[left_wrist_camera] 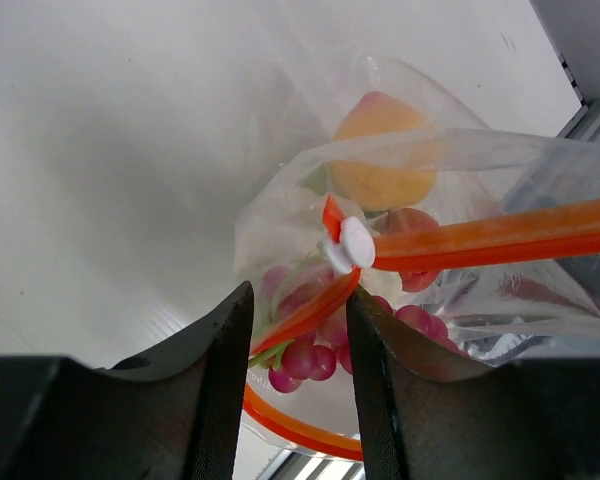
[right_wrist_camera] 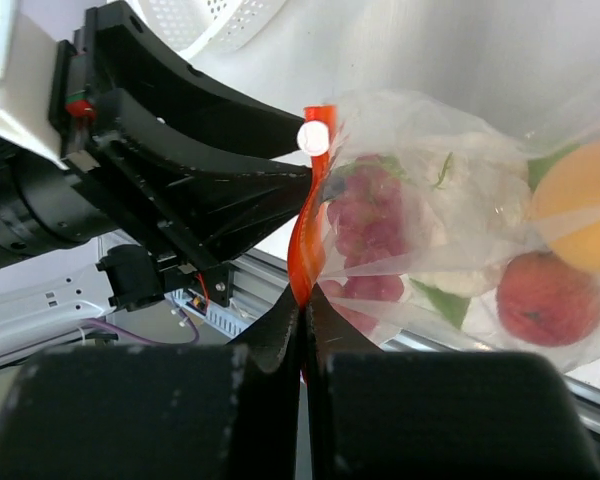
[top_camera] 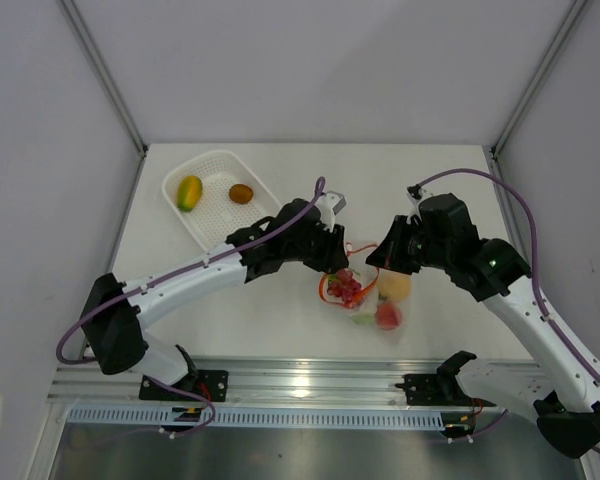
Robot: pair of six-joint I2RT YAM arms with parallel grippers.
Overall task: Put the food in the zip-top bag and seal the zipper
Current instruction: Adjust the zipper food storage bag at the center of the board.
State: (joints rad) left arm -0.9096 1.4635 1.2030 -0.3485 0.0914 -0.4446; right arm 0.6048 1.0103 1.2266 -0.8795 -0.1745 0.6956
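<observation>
Bright, even, soft-shadowed light (close foregrounds in both wrist views blur).

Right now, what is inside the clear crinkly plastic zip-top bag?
Inside the clear plastic bag: a red grape cluster, a round orange piece, a reddish peach-coloured piece and a white-and-green piece. Anything beneath these is covered by them and the crinkled plastic.
</observation>
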